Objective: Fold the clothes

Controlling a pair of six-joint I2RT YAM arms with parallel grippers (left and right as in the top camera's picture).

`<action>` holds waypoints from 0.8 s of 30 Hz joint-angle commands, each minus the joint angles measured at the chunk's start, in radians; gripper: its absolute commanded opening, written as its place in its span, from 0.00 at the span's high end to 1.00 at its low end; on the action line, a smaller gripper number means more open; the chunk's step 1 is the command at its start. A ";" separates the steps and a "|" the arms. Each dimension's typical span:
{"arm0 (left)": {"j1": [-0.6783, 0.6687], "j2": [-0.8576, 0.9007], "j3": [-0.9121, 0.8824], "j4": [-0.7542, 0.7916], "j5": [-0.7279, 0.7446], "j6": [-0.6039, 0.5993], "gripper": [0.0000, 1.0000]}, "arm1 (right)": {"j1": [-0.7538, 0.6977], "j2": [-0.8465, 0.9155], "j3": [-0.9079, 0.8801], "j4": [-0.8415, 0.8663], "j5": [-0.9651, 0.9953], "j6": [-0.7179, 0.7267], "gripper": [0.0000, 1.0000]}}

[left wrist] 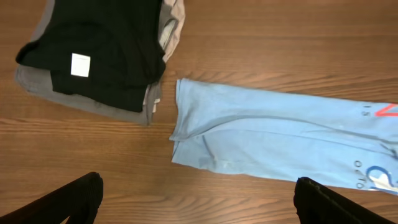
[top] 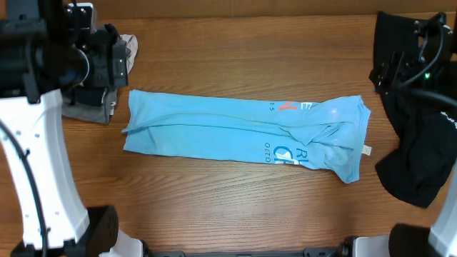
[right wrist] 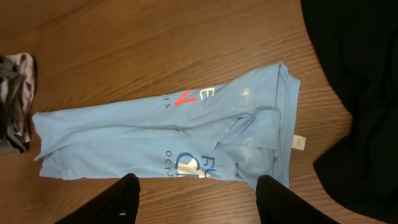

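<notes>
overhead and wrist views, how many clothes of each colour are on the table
light blue short-sleeved T-shirt: 1
black: 2, a loose black garment at the right and a folded black garment topping the left stack
grey folded garment: 1
pale garment edge in that stack: 1
total: 5

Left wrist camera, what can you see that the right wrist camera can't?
Only the left wrist camera shows the folded black garment with a white square label, on top of a grey pile; the other catches just that pile's edge. Only the right wrist camera shows the loose black cloth and the end of the blue T-shirt with its little white tag. Both show the T-shirt folded long on the wooden table.
</notes>
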 commanded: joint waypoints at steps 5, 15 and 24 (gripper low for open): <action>-0.007 -0.169 -0.202 -0.002 0.029 -0.005 0.00 | 0.025 -0.100 -0.031 0.002 -0.008 0.000 0.29; -0.006 -0.196 -0.650 0.249 -0.011 -0.035 0.00 | 0.054 -0.100 -0.212 0.032 -0.008 -0.001 0.24; -0.006 -0.192 -0.946 0.513 -0.007 -0.033 0.00 | 0.054 -0.099 -0.380 0.138 -0.035 0.000 0.19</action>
